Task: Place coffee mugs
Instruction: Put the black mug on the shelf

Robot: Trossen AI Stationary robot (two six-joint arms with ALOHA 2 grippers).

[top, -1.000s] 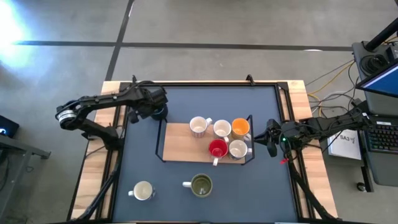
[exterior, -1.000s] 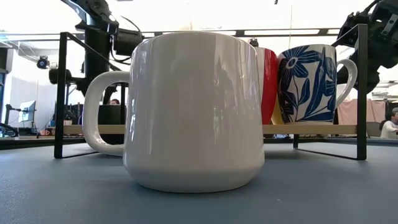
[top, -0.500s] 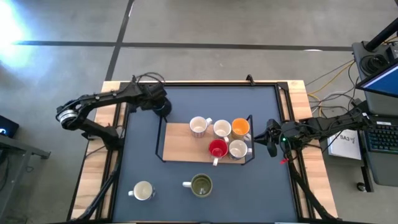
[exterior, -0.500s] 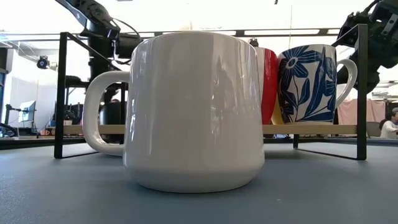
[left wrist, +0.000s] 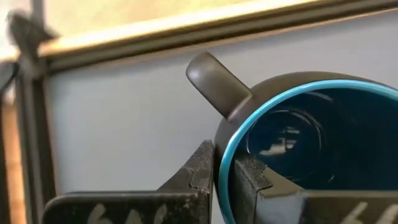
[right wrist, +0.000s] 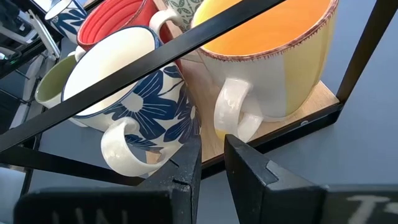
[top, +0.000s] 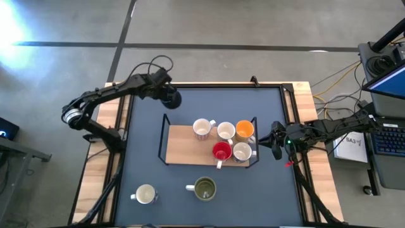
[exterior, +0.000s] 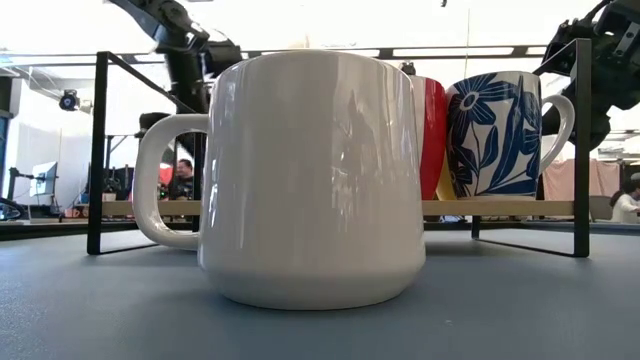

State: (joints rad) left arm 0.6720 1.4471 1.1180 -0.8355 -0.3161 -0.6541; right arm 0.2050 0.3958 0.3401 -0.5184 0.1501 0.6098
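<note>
My left gripper is over the table's far left part, beyond the rack's far left corner, shut on a dark mug with a blue rim and blue inside. Five mugs stand on the rack's wooden board: two white, orange, red and blue-flowered white. An olive green mug and a cream mug stand on the mat near the table's near edge. My right gripper waits just right of the rack, narrowly open, touching nothing. My left gripper pinches the dark mug's wall at the rim, right beside the handle. One finger is inside the mug and the other is outside. The mug is lifted clear of the table and hangs at the fingers with its mouth toward the wrist camera.
The black wire rack rings the board in the table's middle. Its right frame bar crosses in front of my right gripper. The large white mug fills the low view. Bare mat lies on the left and near right.
My left gripper has risen and moved toward the table's far edge and a little to the right, after closing on the dark mug. The mug has come up off the mat beside the rack's far left corner. My right arm has kept still.
</note>
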